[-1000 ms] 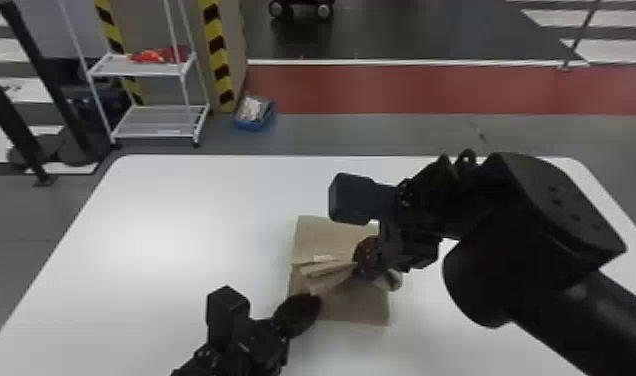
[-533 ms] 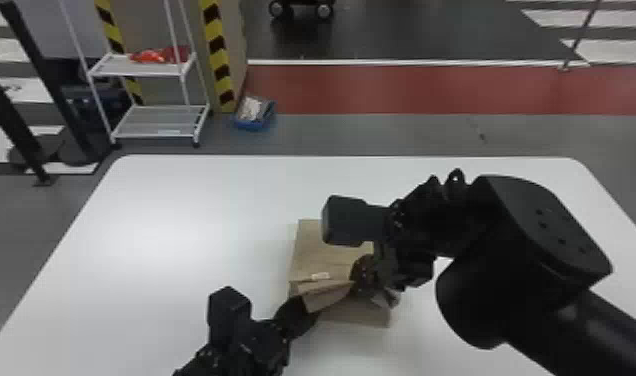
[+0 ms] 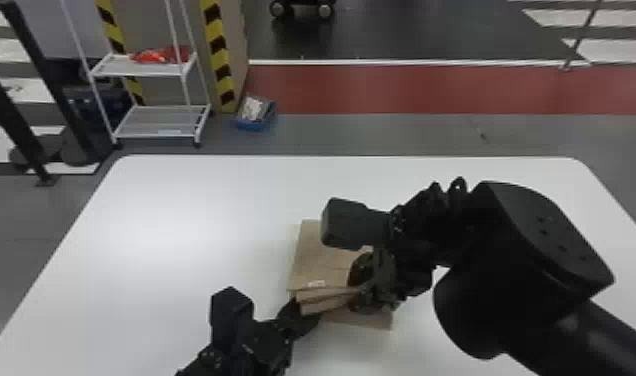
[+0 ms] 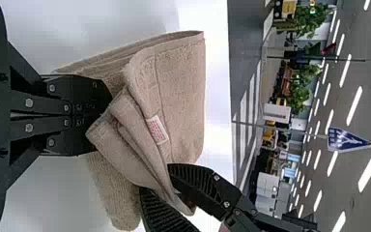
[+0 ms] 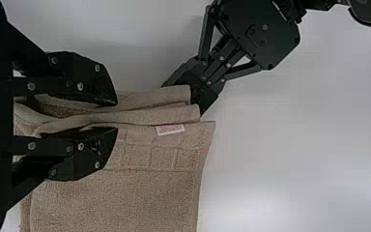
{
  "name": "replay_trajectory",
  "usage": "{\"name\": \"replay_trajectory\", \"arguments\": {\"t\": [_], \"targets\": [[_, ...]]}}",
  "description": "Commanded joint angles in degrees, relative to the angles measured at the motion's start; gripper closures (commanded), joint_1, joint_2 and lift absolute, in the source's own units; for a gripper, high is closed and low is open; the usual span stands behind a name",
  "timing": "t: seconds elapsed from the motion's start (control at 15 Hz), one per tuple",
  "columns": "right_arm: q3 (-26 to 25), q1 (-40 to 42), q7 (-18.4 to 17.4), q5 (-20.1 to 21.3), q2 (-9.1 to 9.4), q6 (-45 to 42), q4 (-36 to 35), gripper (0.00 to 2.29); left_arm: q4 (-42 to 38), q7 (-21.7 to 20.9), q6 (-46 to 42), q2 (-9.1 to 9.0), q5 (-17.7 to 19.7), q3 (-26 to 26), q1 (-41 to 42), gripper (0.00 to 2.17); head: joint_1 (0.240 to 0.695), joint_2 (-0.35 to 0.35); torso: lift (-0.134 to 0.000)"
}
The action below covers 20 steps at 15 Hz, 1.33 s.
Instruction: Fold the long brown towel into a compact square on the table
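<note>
Loosely folded brown towel (image 4: 183, 87), pleats (image 5: 140, 116) bunched together, pale label (image 4: 157, 129) showing.

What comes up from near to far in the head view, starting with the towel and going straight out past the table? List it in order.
Brown towel, far edge of the white table, grey floor, red strip, white line, black floor.

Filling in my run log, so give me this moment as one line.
brown towel: partly folded on table; left gripper: shut on towel's folded edge; right gripper: open around towel layers; square: unfinished
</note>
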Motion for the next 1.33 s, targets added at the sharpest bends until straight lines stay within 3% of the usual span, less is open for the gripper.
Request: {"name": "replay_trajectory", "arguments": {"t": [0.0, 0.07, 0.33, 0.4, 0.47, 0.6, 0.8, 1.27], "targets": [[-2.0, 0.6, 0.3, -1.4, 0.27, 1.2, -1.9, 0.68, 0.0, 0.0, -0.1, -0.15, 0.0, 0.0, 0.1, 2.15, 0.695, 0.020, -0.123], [-3.7, 1.0, 0.3, -3.0, 0.88, 1.9, -2.3, 0.59, 0.0, -0.1, -0.1, -0.15, 0.0, 0.0, 0.1, 2.15, 0.695, 0.023, -0.123], [-9.3, 2.7, 0.3, -6.9, 2.46, 2.4, -2.4, 0.58, -0.1, -0.3, -0.3, -0.15, 0.0, 0.1, 0.2, 2.15, 0.695, 0.037, -0.123], [-10.1, 3.0, 0.3, -6.7, 2.73, 2.0, -1.9, 0.76, -0.1, -0.4, -0.3, -0.15, 0.0, 0.1, 0.4, 2.15, 0.695, 0.038, -0.123], [-11.5, 3.3, 0.3, -7.0, 3.43, 2.0, -0.6, 1.27, -0.2, -0.4, -0.4, -0.15, 0.0, 0.1, 0.5, 2.15, 0.695, 0.039, -0.123], [-13.1, 3.5, 0.3, -5.7, 4.13, 1.0, 2.3, 2.04, -0.3, -0.5, -0.6, -0.15, 0.0, 0.1, 0.7, 2.15, 0.695, 0.033, -0.123], [-13.3, 3.9, 0.3, -3.4, 3.87, -1.1, 4.9, 2.13, -0.6, -0.6, -0.4, -0.15, 0.0, 0.3, 0.9, 2.15, 0.695, 0.013, -0.123], [-12.9, 8.2, 0.3, -2.1, 2.29, -0.4, 1.2, 2.13, -1.1, -1.3, 0.4, -0.15, 0.0, 0.6, 1.1, 2.15, 0.695, -0.013, -0.123]]}}
